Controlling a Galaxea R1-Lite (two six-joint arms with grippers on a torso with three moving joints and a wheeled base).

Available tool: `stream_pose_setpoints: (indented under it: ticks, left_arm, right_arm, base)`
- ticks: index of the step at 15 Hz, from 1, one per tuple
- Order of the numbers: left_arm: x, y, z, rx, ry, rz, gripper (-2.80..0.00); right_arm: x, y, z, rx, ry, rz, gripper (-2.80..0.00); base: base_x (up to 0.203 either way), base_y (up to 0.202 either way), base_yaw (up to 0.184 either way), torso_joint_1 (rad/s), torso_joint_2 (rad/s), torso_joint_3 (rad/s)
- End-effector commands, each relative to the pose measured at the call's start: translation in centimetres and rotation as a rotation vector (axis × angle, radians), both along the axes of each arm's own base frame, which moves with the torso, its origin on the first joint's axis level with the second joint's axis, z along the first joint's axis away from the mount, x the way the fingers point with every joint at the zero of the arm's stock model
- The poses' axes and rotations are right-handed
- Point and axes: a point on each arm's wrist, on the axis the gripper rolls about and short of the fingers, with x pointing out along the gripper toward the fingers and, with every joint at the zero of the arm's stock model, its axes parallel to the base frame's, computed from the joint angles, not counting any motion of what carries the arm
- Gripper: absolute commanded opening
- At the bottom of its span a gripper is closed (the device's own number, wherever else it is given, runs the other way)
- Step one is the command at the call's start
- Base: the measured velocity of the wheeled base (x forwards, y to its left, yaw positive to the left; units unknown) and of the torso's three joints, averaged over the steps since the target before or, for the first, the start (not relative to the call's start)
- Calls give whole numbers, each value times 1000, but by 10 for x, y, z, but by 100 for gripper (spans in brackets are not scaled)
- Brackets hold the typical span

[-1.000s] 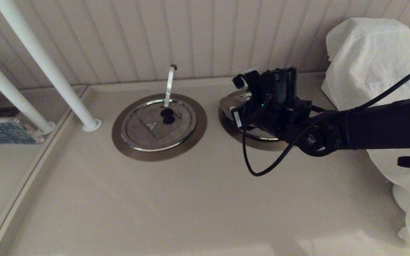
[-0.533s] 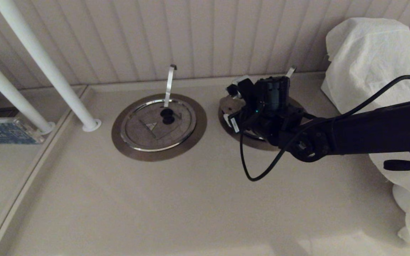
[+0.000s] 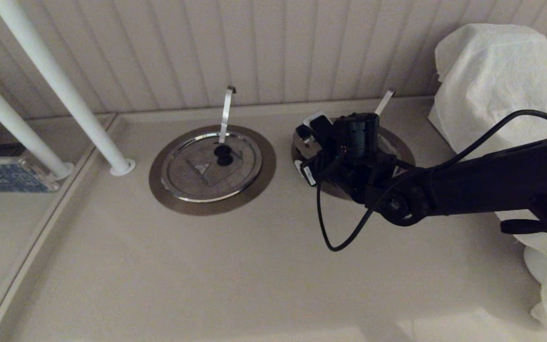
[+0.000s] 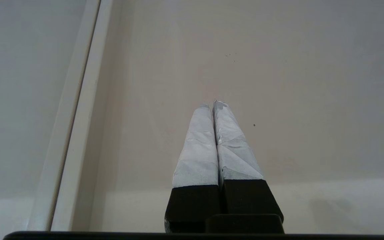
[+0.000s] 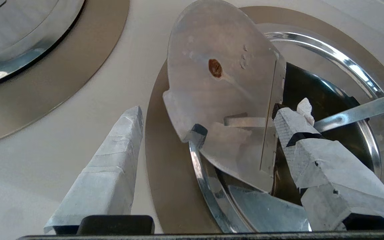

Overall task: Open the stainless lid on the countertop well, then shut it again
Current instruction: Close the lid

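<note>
Two round wells sit in the beige worktop (image 3: 235, 266) on my head view, each framed by a bronze ring. The twin lid (image 3: 211, 165) at centre left lies flat and closed, its black knob up and a near-vertical steel strip (image 3: 225, 114) rising behind it. The countertop well (image 3: 399, 142) is at centre right, mostly covered by my right arm (image 3: 492, 185), which reaches in from the right edge of the frame.

My right claw (image 5: 208, 133) hangs over that well with its fingers spread apart and gripping nothing. In the right wrist view the stainless lid (image 5: 222, 93) stands tilted up on edge at the well's rim, its dull underside facing the camera with a small brown spot near the middle. One taped fingertip (image 5: 125, 133) is out over the worktop just beside the ring; the other (image 5: 288, 121) sits right at the lid's straight edge, over the dark, shiny inside of the well, and I cannot tell whether it touches. The slanted steel strip (image 5: 358, 111) crosses the opening behind that finger.

My left claw (image 4: 214, 110) shows only in its own wrist view, fingers pressed together, pointing at bare worktop beside a pale raised edge (image 4: 75, 110). A white cloth-covered object (image 3: 496, 80) fills the upper right of the head view, and two white poles (image 3: 60, 85) slant across the upper left
</note>
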Motion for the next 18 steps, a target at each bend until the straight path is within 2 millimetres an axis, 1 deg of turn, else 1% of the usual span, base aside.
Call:
stream_pose_setpoints:
  ticks: [1,7,11,16,18]
  left_arm:
    - [0,0,0,0,0,0,-280]
    - [0,0,0,0,0,0,-280]
    - [0,0,0,0,0,0,-280]
    - [0,0,0,0,0,0,-280]
    - [0,0,0,0,0,0,-280]
  right_arm:
    - [2,-1,0,1,-5,-5,0]
    - [12,-8,1,5,-15,-32,0]
    - [13,-11,4,11,-22,-40,0]
    - [18,-28,19,32,-58,-80,0]
    - [19,-38,29,43,-78,-100,0]
  base:
    - [0,0,0,0,0,0]
    - [0,0,0,0,0,0]
    - [0,0,0,0,0,0]
    - [0,0,0,0,0,0]
    - [0,0,0,0,0,0]
